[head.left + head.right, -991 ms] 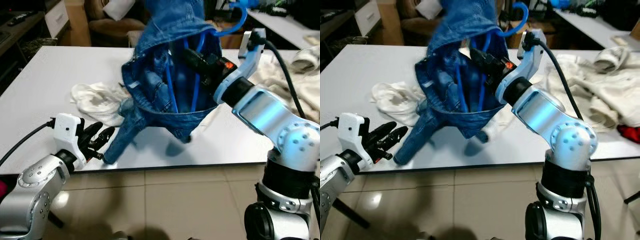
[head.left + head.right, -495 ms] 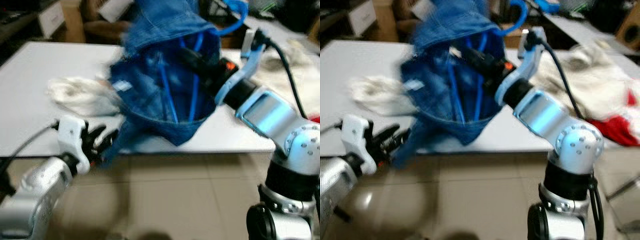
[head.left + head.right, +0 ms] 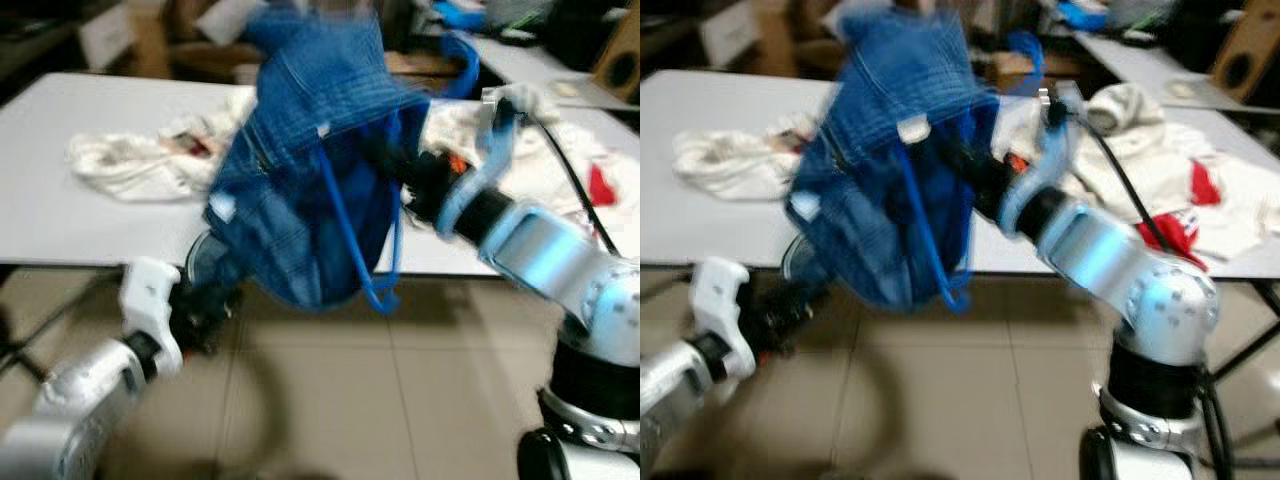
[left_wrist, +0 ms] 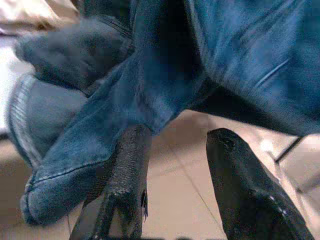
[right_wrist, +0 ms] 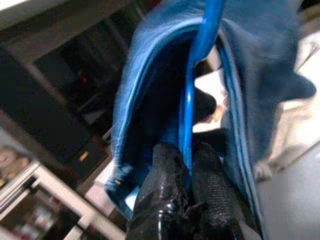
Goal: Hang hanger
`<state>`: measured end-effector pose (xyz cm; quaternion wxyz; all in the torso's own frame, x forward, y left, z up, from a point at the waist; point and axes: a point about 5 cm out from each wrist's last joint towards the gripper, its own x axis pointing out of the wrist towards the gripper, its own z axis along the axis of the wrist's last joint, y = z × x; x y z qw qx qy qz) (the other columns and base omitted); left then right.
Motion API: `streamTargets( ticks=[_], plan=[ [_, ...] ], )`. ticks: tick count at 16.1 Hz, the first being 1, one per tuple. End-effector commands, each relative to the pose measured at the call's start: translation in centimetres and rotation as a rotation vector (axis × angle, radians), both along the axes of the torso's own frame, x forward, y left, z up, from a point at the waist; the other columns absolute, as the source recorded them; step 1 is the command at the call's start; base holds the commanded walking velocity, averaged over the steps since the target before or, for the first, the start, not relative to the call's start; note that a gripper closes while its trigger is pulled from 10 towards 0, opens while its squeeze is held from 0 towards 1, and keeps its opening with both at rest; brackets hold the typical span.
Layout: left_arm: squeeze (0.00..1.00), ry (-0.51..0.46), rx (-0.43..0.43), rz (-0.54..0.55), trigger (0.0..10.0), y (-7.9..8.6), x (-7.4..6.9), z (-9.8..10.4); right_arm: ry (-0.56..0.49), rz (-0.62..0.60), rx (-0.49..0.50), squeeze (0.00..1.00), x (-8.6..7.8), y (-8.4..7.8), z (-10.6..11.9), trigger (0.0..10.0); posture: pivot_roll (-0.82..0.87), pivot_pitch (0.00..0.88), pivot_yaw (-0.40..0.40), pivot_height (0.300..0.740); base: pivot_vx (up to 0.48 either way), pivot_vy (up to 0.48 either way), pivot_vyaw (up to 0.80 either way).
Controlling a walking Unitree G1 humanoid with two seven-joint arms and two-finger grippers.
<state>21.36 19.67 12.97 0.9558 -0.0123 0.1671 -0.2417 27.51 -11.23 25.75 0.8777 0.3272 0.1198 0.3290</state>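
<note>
The right gripper (image 5: 185,195) has its jaws pinched tight on a thin bar of the blue hanger (image 5: 192,100), the rod running straight up out from between the two black fingers (image 5: 212,192). The hanger looks like rigid, light plastic, smooth enough to twist in a narrow pinch, so a hold near a straight bar, as here, seems the sound place. Draped over it is a denim jacket (image 3: 300,190), soft and fairly heavy, and I judge it will swing and pull the hanger off level as the arm moves.

Outward from the grip, the right arm (image 3: 545,260) reaches forward and to the robot's left from about 4 o'clock in the head view, wrist raised, carrying the load at the middle of the picture, above the near edge of the white worktop (image 3: 60,200). The hanger's hook (image 3: 462,62) stands at about 1 o'clock.

The left gripper (image 4: 172,165) has its jaws parted and holds nothing; one finger (image 4: 127,170) lies against or just beside a hanging denim sleeve (image 4: 75,165), the other stands apart. That arm sits low at 7 o'clock, below the worktop's edge, over the tiled floor (image 3: 420,400).

White clothes (image 3: 130,160) lie on the worktop at 10 o'clock, more pale and red garments (image 3: 1200,195) at 2 o'clock.
</note>
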Motion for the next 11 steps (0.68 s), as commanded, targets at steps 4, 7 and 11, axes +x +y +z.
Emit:
streamTargets(
  ticks=[4,7,11],
  plan=[
    [0.0,0.008,0.094,0.032,10.0,1.7,-0.4,-0.2,-0.102,0.151,-0.039,0.0,-1.5,1.1,0.4,10.0,0.01,0.0,-0.034,0.74,0.0,0.0,0.8],
    [0.0,-0.011,0.099,0.057,10.0,3.6,-0.7,0.8,-0.176,0.191,-0.073,0.0,-2.0,0.8,0.1,10.0,0.02,0.0,-0.049,0.74,0.0,0.0,0.8],
    [0.0,-0.134,0.074,0.041,10.0,3.4,-0.2,3.2,-0.212,0.169,-0.101,0.0,-1.9,-0.2,-2.6,10.0,0.03,0.0,-0.059,0.74,0.0,0.0,0.8]
  ],
)
